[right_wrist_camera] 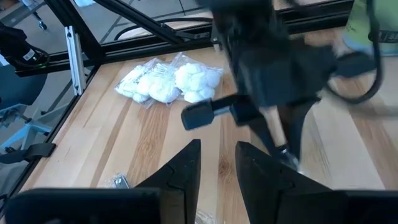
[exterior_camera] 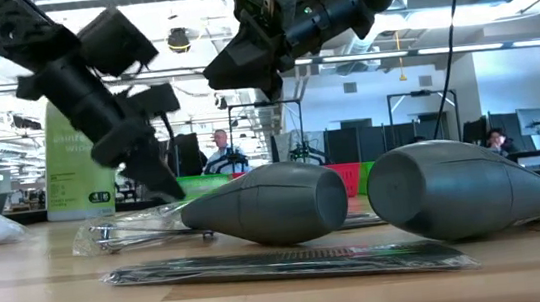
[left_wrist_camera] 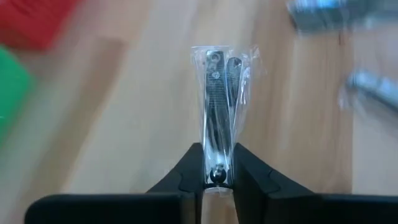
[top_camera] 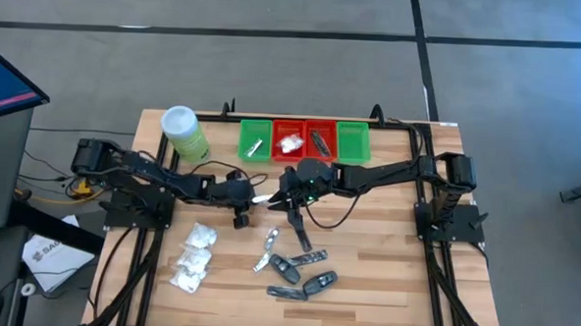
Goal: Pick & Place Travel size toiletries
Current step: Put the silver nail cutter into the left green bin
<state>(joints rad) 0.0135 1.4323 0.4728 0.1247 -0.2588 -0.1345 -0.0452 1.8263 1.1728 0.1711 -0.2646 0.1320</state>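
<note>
Both arms are showing as matte black, built of blocky jointed segments joined by round motor housings. The left arm [top_camera: 162, 177] is carrying thin black cables looping along its links, and orange connectors are showing at its base near the worktop's left edge. The right arm [top_camera: 388, 173] is trailing a black cable that is curving beneath it, and a small green light is glowing on its wrist housing. The left pincer [left_wrist_camera: 219, 180] is ending in two flat, black, wedge-shaped fingers; the right pincer [right_wrist_camera: 217, 163] is showing the same tapered black fingers.
</note>
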